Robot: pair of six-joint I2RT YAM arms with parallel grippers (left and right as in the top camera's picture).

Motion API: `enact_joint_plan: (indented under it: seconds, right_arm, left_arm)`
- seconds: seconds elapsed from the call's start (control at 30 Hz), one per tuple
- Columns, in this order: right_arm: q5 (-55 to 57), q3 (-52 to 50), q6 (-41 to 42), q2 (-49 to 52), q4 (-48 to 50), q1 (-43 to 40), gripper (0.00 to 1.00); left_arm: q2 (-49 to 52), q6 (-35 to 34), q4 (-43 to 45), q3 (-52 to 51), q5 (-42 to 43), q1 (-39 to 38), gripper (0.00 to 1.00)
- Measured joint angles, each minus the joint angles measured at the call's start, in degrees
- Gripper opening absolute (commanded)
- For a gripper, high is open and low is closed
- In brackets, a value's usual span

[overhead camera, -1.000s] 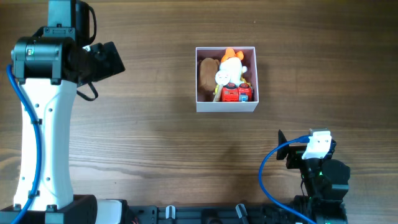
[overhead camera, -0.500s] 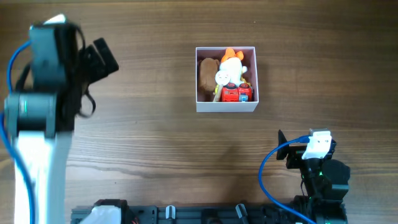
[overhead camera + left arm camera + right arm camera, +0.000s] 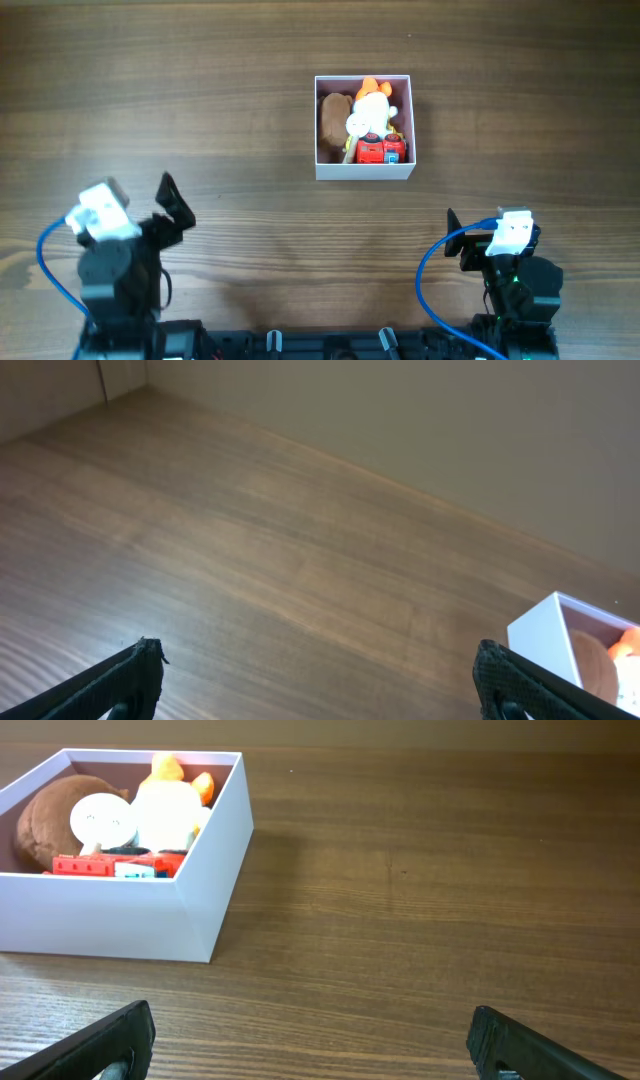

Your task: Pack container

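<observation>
Container (image 3: 364, 168), square with thin matte white walls, sits far on the wood-grain table (image 3: 250, 120), holding a brown plush (image 3: 332, 118), red toy car (image 3: 378, 151) and orange-white figure (image 3: 368, 105). Left gripper (image 3: 318, 655) and right gripper (image 3: 310, 1018) gape wide, empty.

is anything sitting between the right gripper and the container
Nothing visible does. Only the wooden table surface lies between the open right gripper and the container, whose near wall faces the fingers.

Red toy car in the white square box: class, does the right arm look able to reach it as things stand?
Probably yes. The red toy car lies in the open-topped white square box, bare wooden table lies between, and the right gripper is open.
</observation>
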Motion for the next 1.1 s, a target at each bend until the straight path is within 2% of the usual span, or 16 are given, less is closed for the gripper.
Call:
enact_joint_plan:
  seconds: [0.17, 0.43, 0.7, 1.1]
  right_arm:
    - [0.0, 0.0, 0.0, 0.0, 0.0, 0.0, 1.00]
    - [0.0, -0.1, 0.0, 0.0, 0.0, 0.0, 1.00]
    - [0.0, -0.1, 0.0, 0.0, 0.0, 0.0, 1.00]
    - [0.0, -0.1, 0.0, 0.0, 0.0, 0.0, 1.00]
  left_arm:
    - [-10.2, 0.0, 1.4, -9.6, 2.4, 0.3, 1.00]
    - [-15.3, 0.0, 9.5, -20.4, 9.4, 0.3, 1.00]
    - [-17.6, -0.2, 14.1, -26.9, 12.7, -1.8, 1.00]
    - [-21.1, -0.2, 15.0, -28.2, 13.2, -2.3, 1.00]
